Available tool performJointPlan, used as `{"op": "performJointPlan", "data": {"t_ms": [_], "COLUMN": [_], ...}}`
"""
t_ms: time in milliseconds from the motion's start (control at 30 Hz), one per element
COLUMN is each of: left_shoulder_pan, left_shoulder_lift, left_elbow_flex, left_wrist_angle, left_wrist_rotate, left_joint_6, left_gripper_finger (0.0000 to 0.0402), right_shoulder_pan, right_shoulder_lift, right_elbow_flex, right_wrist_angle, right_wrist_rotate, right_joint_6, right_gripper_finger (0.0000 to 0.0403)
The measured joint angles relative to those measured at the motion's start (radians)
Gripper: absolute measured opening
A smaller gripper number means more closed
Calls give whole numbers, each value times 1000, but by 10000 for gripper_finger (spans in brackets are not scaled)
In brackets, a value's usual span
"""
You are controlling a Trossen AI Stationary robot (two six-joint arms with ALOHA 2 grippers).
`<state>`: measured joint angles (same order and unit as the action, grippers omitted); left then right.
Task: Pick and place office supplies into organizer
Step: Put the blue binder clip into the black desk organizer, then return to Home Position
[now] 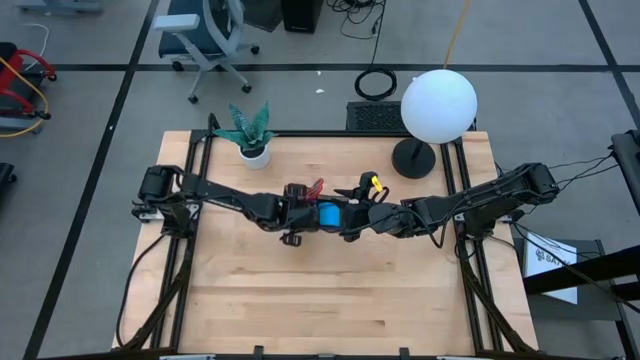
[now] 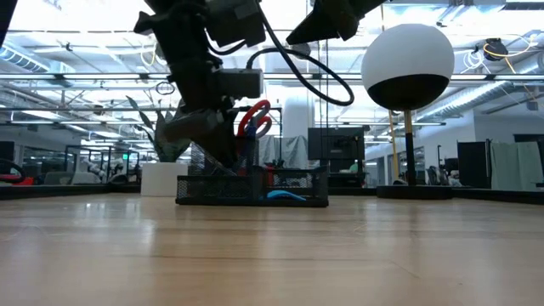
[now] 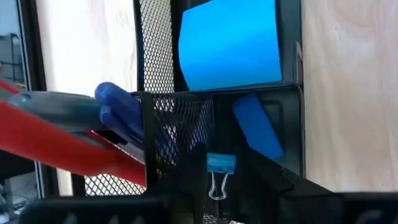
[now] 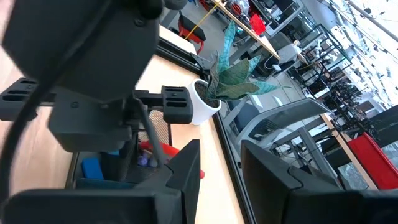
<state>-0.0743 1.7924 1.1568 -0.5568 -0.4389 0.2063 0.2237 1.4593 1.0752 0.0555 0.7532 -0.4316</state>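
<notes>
We see the organizer (image 1: 325, 215) mid-table between both grippers, with bare wood all round and the red-handled scissors (image 2: 253, 119) standing upright in its taller compartment. The blue note pad (image 3: 230, 43) lies in the lower one. The left gripper (image 1: 297, 222) sits over the tray and the right gripper (image 1: 362, 222) beside it, and both are partly open.
</notes>
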Motion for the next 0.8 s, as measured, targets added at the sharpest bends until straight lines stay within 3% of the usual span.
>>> {"op": "performJointPlan", "data": {"t_ms": [467, 800], "left_shoulder_pan": [0, -54], "left_shoulder_lift": [0, -1], "left_elbow_flex": [0, 0], "left_wrist_angle": [-3, -1], "left_wrist_rotate": [80, 82], "left_joint_6": [-61, -124], "left_gripper_finger": [177, 189], "right_shoulder_pan": [0, 6], "right_shoulder_lift": [0, 0], "right_elbow_flex": [0, 0], "right_wrist_angle": [0, -1], "right_wrist_rotate": [0, 0], "right_joint_6": [-1, -21], "right_gripper_finger": [105, 105]}}
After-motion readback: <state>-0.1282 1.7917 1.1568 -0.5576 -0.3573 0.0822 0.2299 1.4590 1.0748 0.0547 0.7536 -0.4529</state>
